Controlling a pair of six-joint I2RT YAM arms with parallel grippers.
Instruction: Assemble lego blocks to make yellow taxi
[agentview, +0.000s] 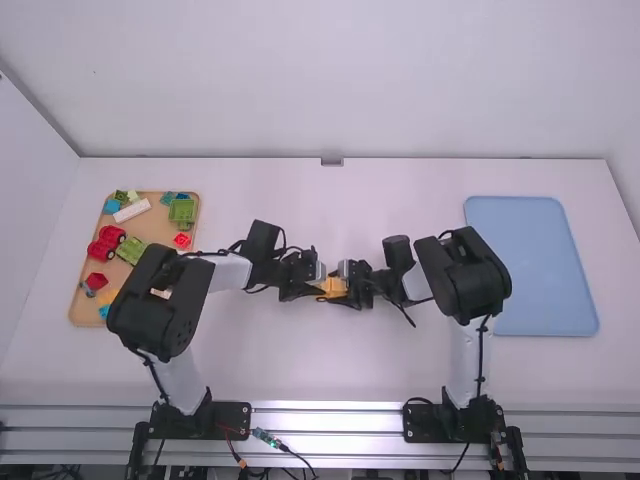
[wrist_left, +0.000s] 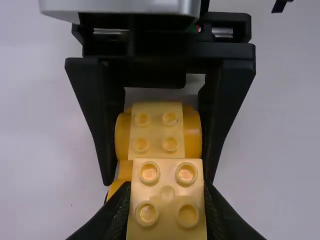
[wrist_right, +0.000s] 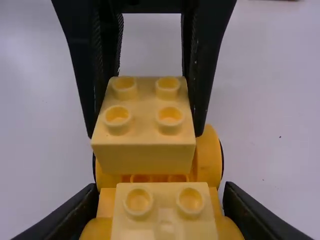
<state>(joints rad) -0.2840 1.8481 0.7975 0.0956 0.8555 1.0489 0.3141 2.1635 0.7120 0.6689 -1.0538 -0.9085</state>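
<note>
Over the table's middle, my left gripper (agentview: 314, 288) and right gripper (agentview: 352, 284) meet at the yellow blocks (agentview: 334, 288). In the left wrist view, my left gripper (wrist_left: 166, 192) is shut on a pale yellow brick (wrist_left: 167, 200) with its studs up. Beyond it the orange-yellow wheeled base (wrist_left: 193, 134) carries another pale brick (wrist_left: 157, 131). My right gripper (wrist_right: 161, 192) is shut on that base (wrist_right: 209, 157) in the right wrist view. The left gripper's brick (wrist_right: 144, 154) is over the base's far end, with base studs showing below its edge; whether it is seated I cannot tell.
At the left, an orange-brown tray (agentview: 187, 248) holds several loose pieces, among them a red vehicle (agentview: 106, 243), a green piece (agentview: 182, 212) and a white brick (agentview: 132, 211). The left arm passes over its right side. A blue tray (agentview: 530, 265) lies at the right, behind the right arm's elbow.
</note>
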